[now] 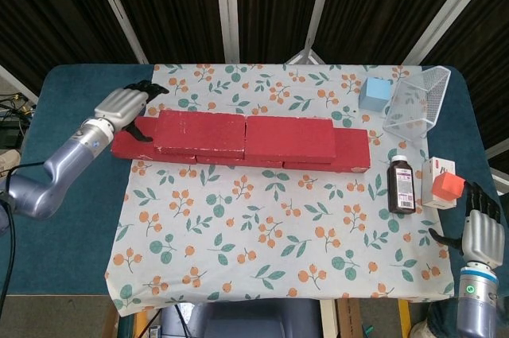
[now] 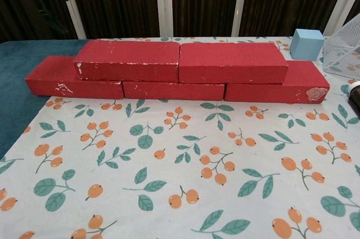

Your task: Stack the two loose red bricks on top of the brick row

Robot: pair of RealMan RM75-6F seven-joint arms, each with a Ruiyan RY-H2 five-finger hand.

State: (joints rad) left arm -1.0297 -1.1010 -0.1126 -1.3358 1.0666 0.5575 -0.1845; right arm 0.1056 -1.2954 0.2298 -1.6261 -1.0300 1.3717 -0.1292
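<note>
Three red bricks form the bottom row on the floral cloth, end to end. Two upper bricks lie side by side on top, touching at the centre. A light blue cube stands behind right. A wire basket shows at the right edge.

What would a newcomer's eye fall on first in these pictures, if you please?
First, the red bricks across the middle of the floral cloth: two stacked on a row of three. Next, the left hand hovering off the stack's left end, holding nothing. At the right edge sit a dark bottle, a wire basket and a blue cube.
</note>
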